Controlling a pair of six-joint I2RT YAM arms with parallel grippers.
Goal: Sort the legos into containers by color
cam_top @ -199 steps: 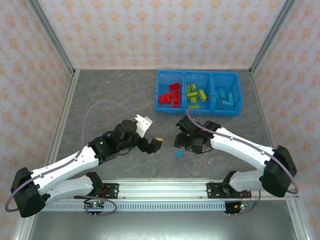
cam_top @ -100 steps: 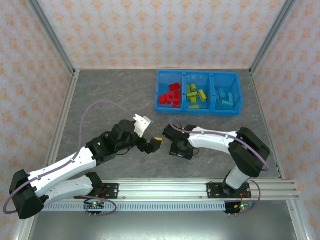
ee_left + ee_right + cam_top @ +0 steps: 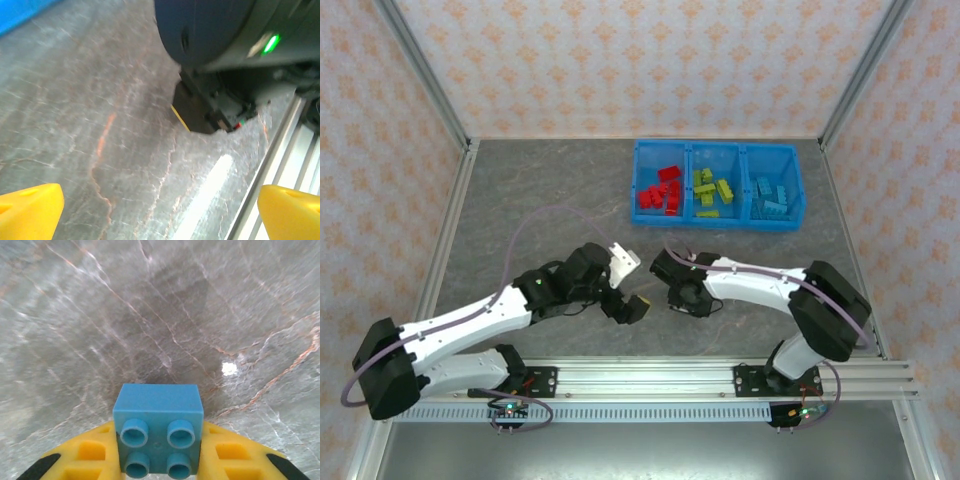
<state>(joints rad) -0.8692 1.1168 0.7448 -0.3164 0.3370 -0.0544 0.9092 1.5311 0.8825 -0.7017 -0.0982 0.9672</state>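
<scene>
Brick, light blue, studs facing the camera, is pinched between the right gripper's yellow fingers, low over the table, near centre. Bins sit well off, far right. Left gripper gapes wide, holding nothing.

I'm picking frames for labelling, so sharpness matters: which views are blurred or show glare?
Left wrist view: soft and smeared, a pale glare stripe on the table, a green light glowing on the dark housing. Right wrist view: crisp, the light blue brick in focus, one small glare spot on the table beyond it. Top external view: sharp and evenly lit, shadows soft.
</scene>
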